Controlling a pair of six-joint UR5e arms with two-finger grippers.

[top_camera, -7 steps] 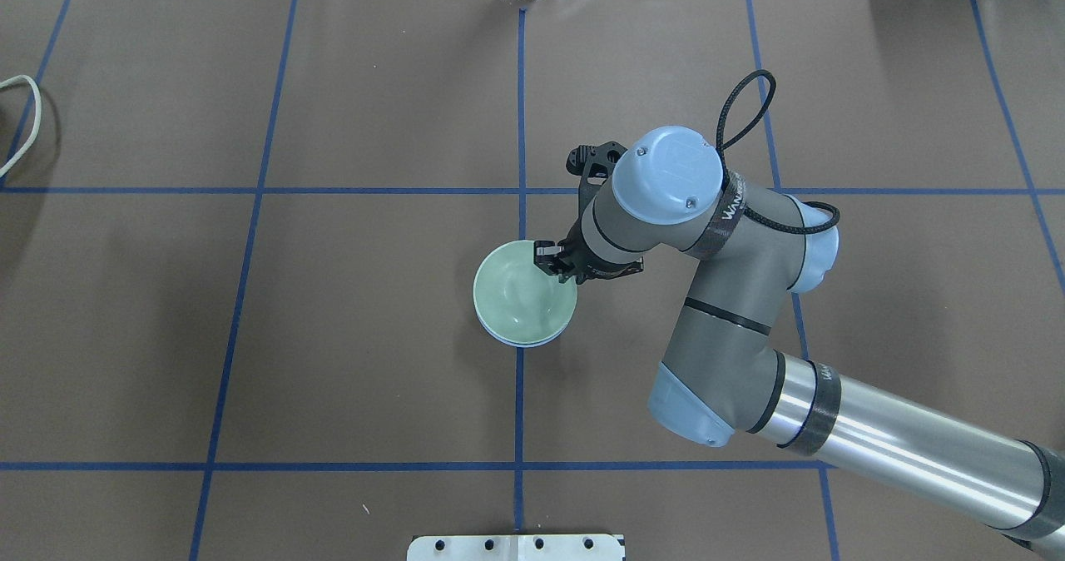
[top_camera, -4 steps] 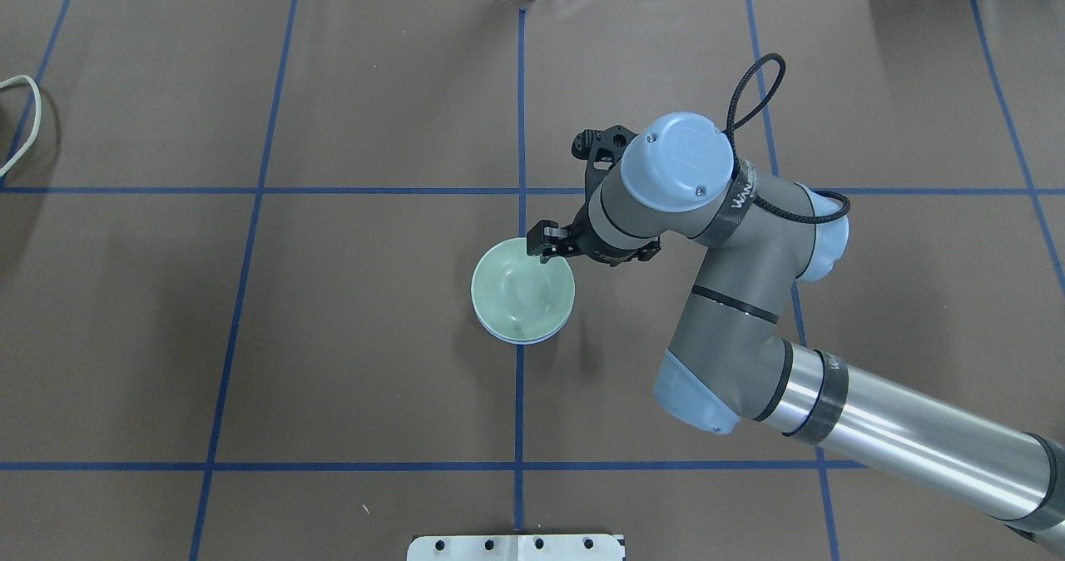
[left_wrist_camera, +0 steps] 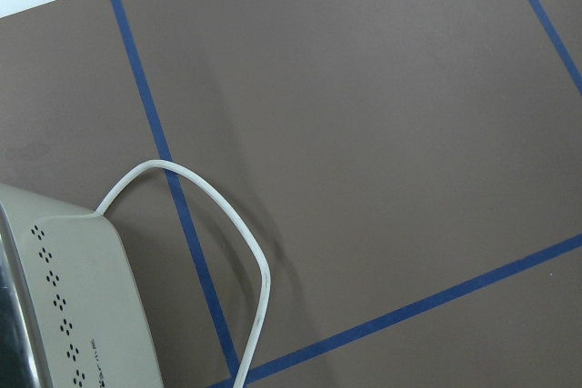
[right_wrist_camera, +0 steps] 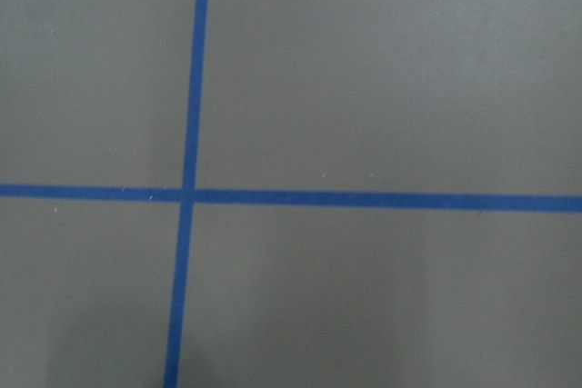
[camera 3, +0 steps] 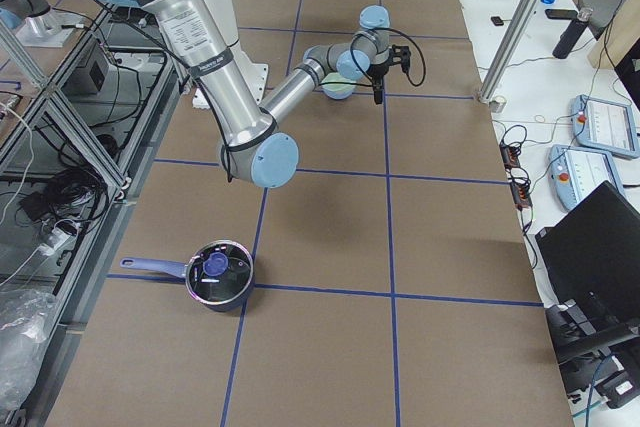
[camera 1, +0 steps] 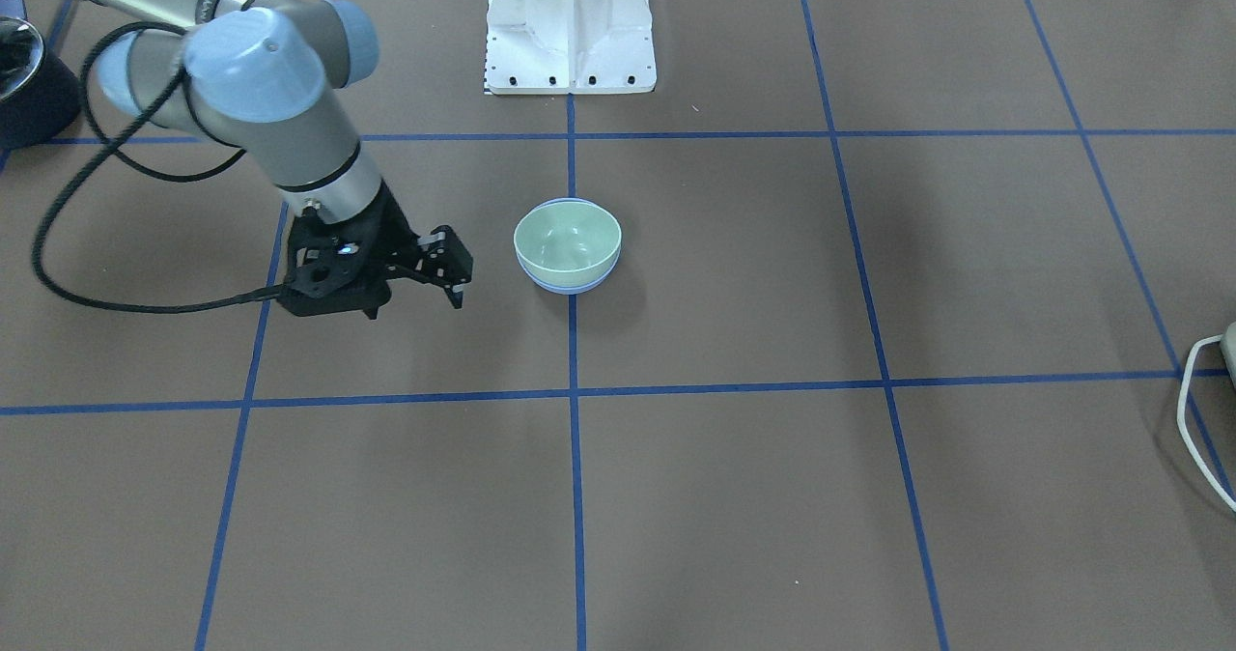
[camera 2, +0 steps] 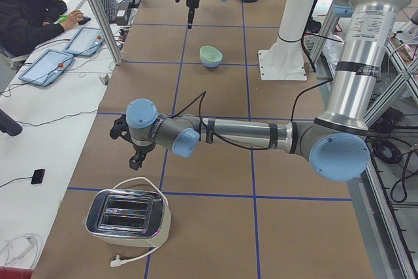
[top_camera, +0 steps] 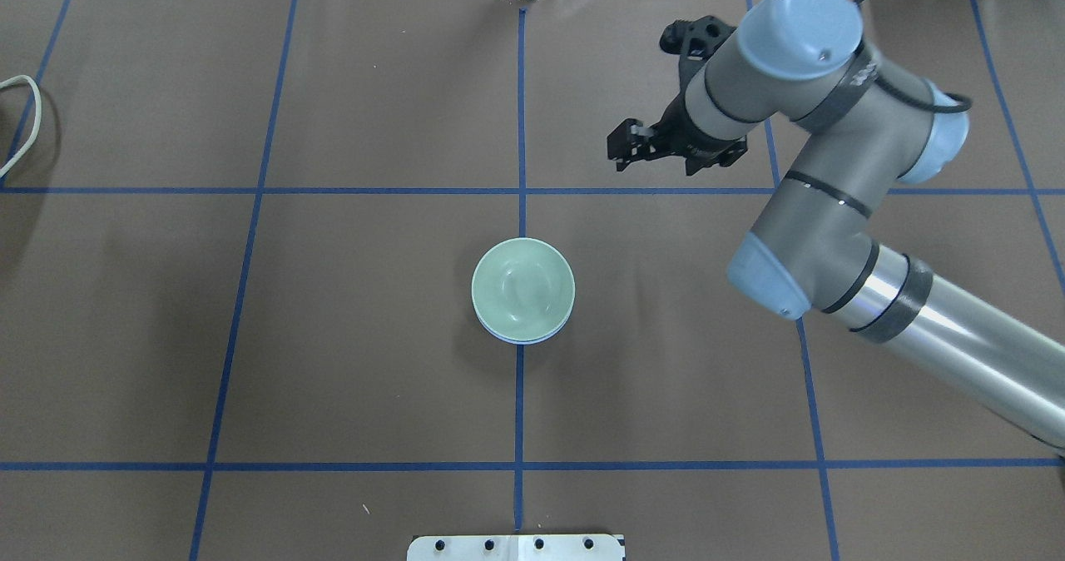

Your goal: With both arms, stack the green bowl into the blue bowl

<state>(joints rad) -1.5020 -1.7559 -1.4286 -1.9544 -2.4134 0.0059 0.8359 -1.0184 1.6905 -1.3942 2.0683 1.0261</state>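
The green bowl (top_camera: 522,286) sits nested inside the blue bowl (top_camera: 521,340) at the table's middle; only a thin blue rim shows under it, as in the front view (camera 1: 565,287) below the green bowl (camera 1: 567,234). My right gripper (top_camera: 617,151) is open and empty, raised above the table, well away from the bowls on their far right; it also shows in the front view (camera 1: 456,284). My left gripper (camera 2: 134,159) shows only in the exterior left view, hanging over the table next to a toaster (camera 2: 127,213); I cannot tell whether it is open or shut.
The white pedestal (camera 1: 570,23) stands at the robot's side of the table. A white cord (top_camera: 21,120) lies at the left edge. The toaster (left_wrist_camera: 55,297) and its cord (left_wrist_camera: 209,215) show at the lower left of the left wrist view. A lidded pot (camera 3: 218,272) stands at the right end.
My right gripper has let go of the green bowl's rim and moved up and away to the far right. The green bowl stays nested in the blue bowl.
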